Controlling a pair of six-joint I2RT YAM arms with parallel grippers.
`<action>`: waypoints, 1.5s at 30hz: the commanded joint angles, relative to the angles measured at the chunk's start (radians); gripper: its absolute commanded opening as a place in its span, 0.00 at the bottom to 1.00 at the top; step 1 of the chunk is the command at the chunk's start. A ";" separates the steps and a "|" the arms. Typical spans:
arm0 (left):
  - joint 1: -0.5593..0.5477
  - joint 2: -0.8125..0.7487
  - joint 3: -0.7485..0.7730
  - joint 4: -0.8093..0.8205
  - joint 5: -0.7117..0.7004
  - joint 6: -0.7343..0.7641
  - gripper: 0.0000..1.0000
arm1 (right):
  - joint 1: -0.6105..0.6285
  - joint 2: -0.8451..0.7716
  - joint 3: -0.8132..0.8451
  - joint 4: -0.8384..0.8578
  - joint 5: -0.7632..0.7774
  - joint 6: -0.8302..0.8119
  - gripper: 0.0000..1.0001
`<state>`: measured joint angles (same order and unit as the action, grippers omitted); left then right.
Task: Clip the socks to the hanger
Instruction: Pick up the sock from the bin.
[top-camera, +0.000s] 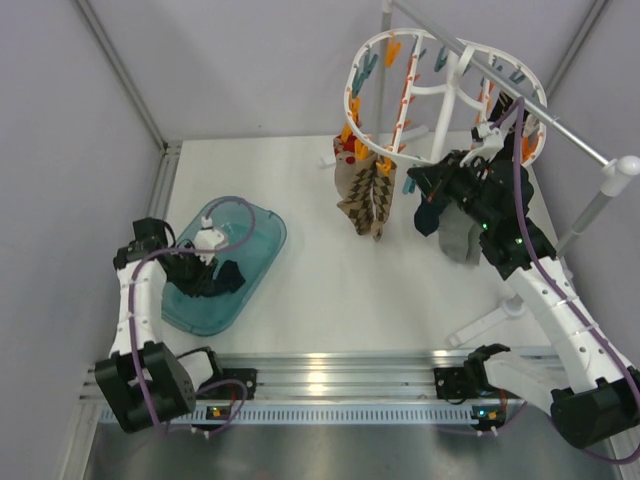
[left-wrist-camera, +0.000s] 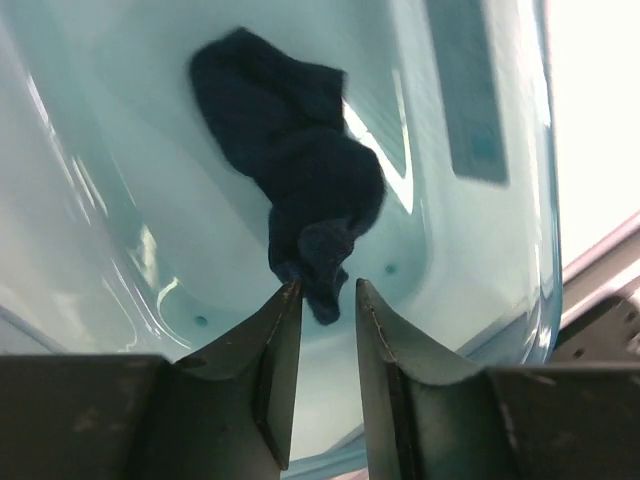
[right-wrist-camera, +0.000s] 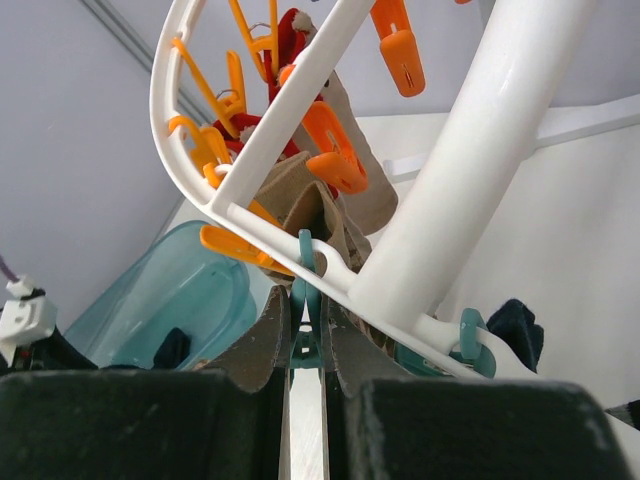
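The white hanger (top-camera: 447, 105) hangs at the back right with orange and teal pegs. Brown zigzag socks (top-camera: 367, 200), a dark sock (top-camera: 430, 215) and a grey sock (top-camera: 460, 240) hang from it. My right gripper (top-camera: 440, 185) is under the ring; in the right wrist view it (right-wrist-camera: 306, 300) is shut on a teal peg (right-wrist-camera: 308, 325) that hangs from the hanger's rim (right-wrist-camera: 470, 170). My left gripper (left-wrist-camera: 328, 290) is open inside the teal tub (left-wrist-camera: 120, 200), its tips still above the end of a dark navy sock (left-wrist-camera: 300, 150) lying crumpled on the tub's floor.
The tub (top-camera: 255, 235) sits at the left of the table. A metal rod (top-camera: 540, 115) and its stand's foot (top-camera: 490, 320) are on the right, close to my right arm. Orange pegs (right-wrist-camera: 330, 150) and a second teal peg (right-wrist-camera: 470, 340) crowd the rim.
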<state>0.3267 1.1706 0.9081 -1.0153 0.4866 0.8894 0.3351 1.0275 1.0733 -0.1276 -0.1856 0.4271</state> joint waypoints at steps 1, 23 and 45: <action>0.005 -0.106 -0.063 -0.118 0.061 0.444 0.34 | -0.004 -0.007 0.014 -0.007 -0.055 -0.014 0.00; 0.000 0.187 -0.044 0.314 0.170 0.026 0.81 | -0.004 -0.009 0.019 -0.026 -0.048 -0.022 0.00; -0.126 0.305 -0.161 0.526 0.119 0.258 0.81 | -0.004 0.002 0.020 -0.038 -0.038 -0.039 0.00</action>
<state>0.2070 1.4837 0.7589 -0.5343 0.6041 1.0889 0.3351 1.0298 1.0737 -0.1303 -0.1841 0.4103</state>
